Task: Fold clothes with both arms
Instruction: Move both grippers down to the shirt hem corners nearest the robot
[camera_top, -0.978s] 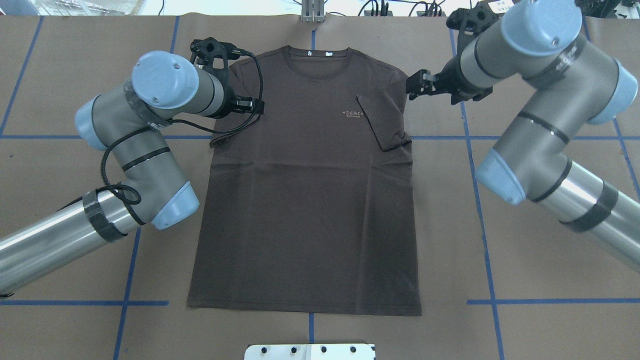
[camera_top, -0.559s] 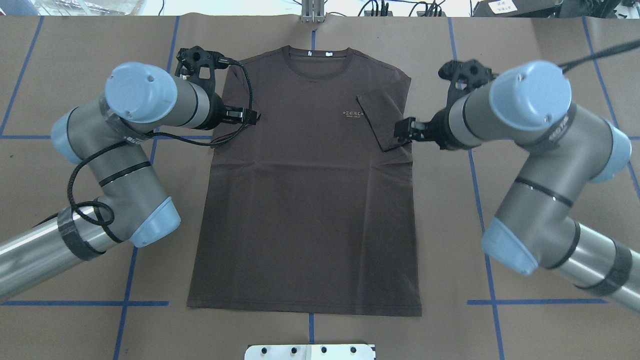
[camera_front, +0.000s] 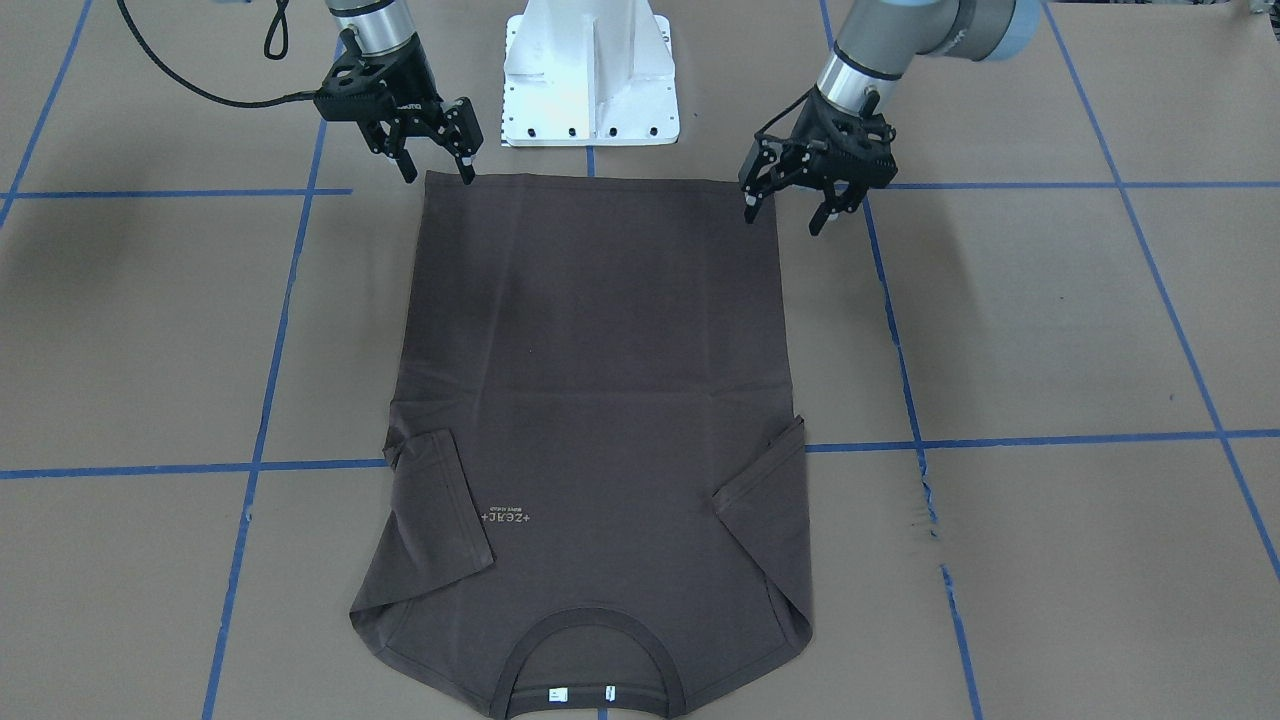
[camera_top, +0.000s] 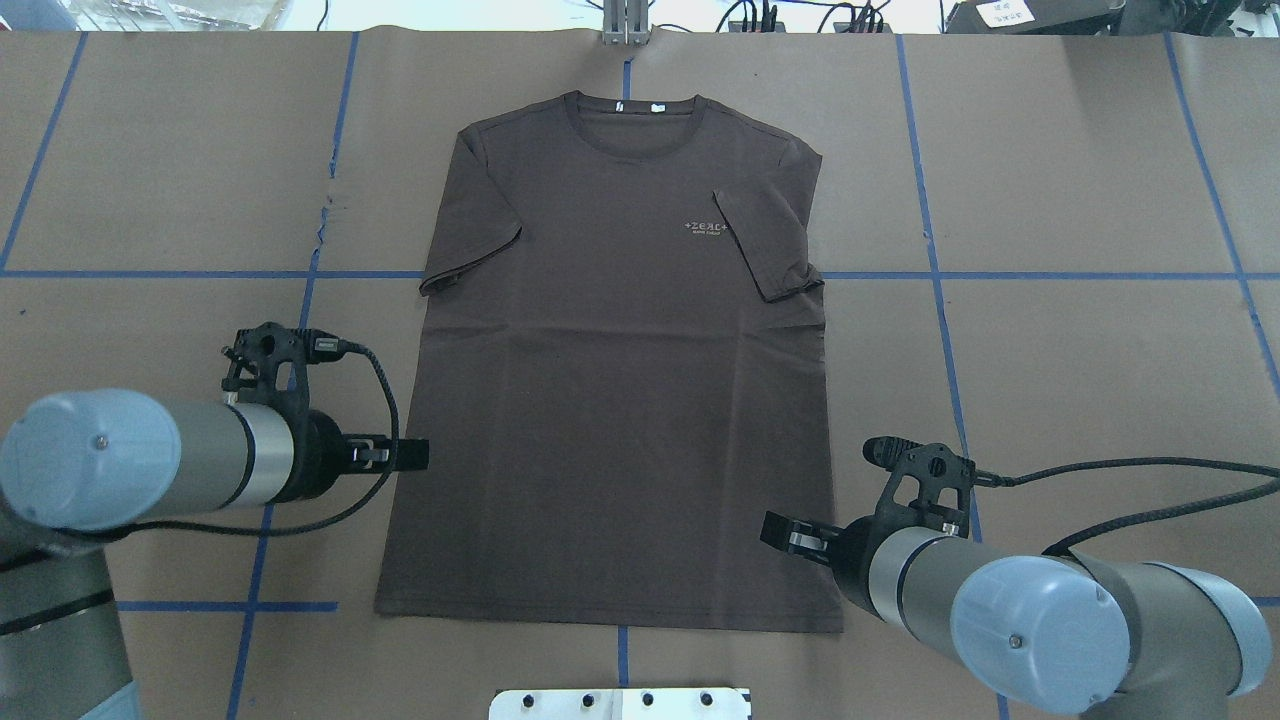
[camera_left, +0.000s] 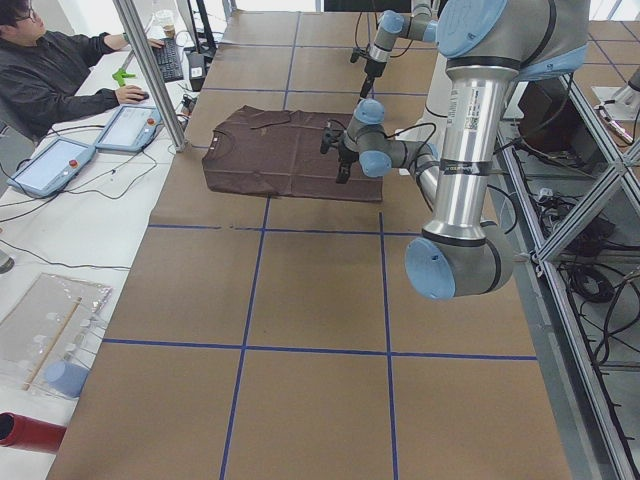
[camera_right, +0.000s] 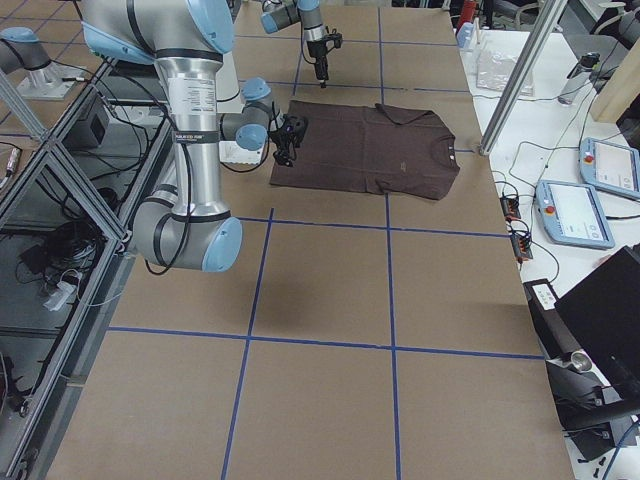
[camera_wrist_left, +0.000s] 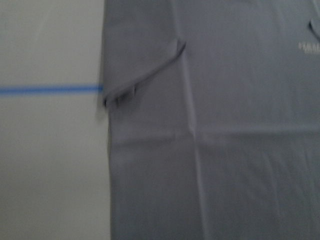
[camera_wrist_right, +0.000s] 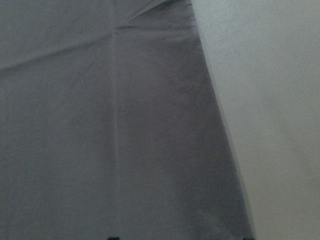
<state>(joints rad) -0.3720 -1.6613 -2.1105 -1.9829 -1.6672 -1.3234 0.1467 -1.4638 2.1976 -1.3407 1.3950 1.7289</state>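
The shirt (camera_top: 620, 400), likely soft and light, is lying flat on the counter (camera_top: 1080, 380) while the left arm (camera_top: 225, 455) and right arm (camera_top: 910, 575) are holding their jaws wide open, empty, near its 2 hem corners, probably the best holds.

my left wrist view: dark brown short-sleeved T-shirt (camera_wrist_left: 210, 150) blurred, pale chest logo (camera_wrist_left: 309, 47) cut by right edge | overhead: small white neck labels (camera_top: 657, 107) unreadable
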